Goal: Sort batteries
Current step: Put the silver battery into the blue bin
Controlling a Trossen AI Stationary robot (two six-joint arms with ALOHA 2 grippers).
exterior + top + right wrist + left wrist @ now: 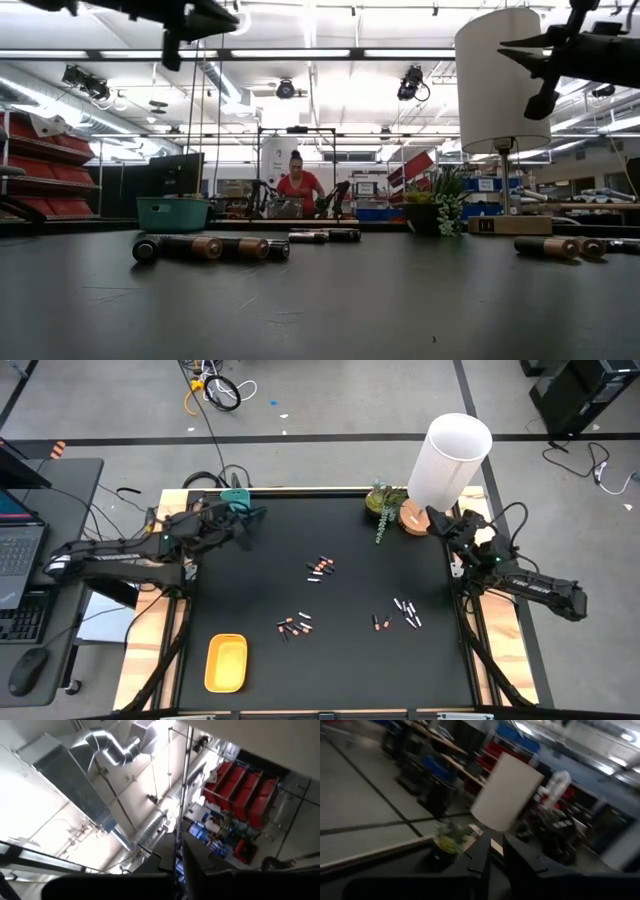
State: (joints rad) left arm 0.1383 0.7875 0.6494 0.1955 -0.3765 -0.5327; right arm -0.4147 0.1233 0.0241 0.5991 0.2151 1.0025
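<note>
- Sorting not started as far as I can judge: every battery I can see lies loose on the black table (330,660), none in a tray.
- Batteries sit in four small clusters: batteries near table centre (320,567), a group toward the front left of centre (294,625), a pale group right of centre (408,610), and a pair of dark ones just beside it (377,623).
- Low view shows dark cells with copper-coloured ends lying on their sides (208,247), more at the right edge (548,246).
- Yellow oval tray (226,662) at the front left: looks empty.
- Teal tray (236,496) at the back left edge, partly under my left arm; contents not visible from above, low view (173,212) shows only its wall.
- My left gripper (250,517) hangs raised over the back left of the table near the teal tray, fingers (482,856) a narrow slit apart, holding nothing.
- My right gripper (440,522) is raised at the back right by the white lamp (448,458) and small plant (384,506), fingers (195,851) nearly together, nothing between them.
- Left to do: all of it, picking each battery and splitting dark from pale into trays.
</note>
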